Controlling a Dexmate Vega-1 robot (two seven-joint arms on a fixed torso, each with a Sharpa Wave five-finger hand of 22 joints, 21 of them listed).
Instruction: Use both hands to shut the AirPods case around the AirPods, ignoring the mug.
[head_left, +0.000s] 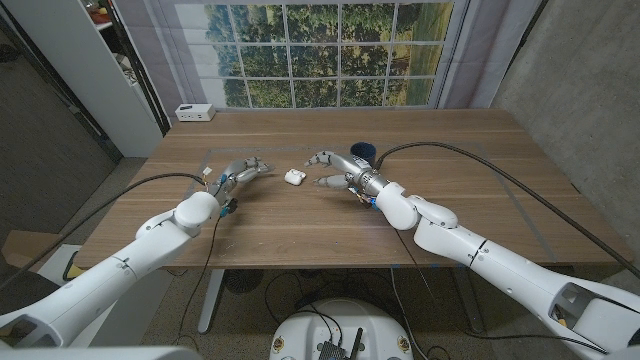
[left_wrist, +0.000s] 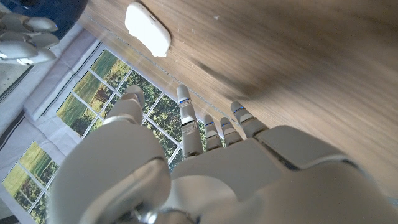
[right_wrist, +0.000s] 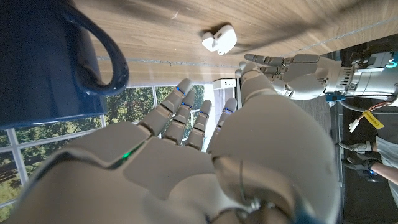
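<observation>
- I see the white AirPods case (head_left: 294, 177) lying on the wooden tabletop (head_left: 300, 225), between my two robot hands and touching neither.
- In the right wrist view the AirPods case (right_wrist: 219, 40) looks partly open, its lid lifted a little; I cannot make out the earbuds inside.
- In the left wrist view the AirPods case (left_wrist: 147, 28) shows as a smooth white rounded shape with no logo or writing I can read.
- My left robot hand (head_left: 240, 170) sits just beside the case on its left, fingers spread and reaching toward it, holding nothing.
- My right robot hand (head_left: 335, 172) sits near the case on its right, fingers apart and loosely curved, also holding nothing.
- The dark blue mug (head_left: 362, 151) stands just behind the right robot hand; in the right wrist view the mug (right_wrist: 43, 59) shows its handle and no print.
- A small white box (head_left: 195, 113) rests at the far left corner of the tabletop; its markings are too small to read.
</observation>
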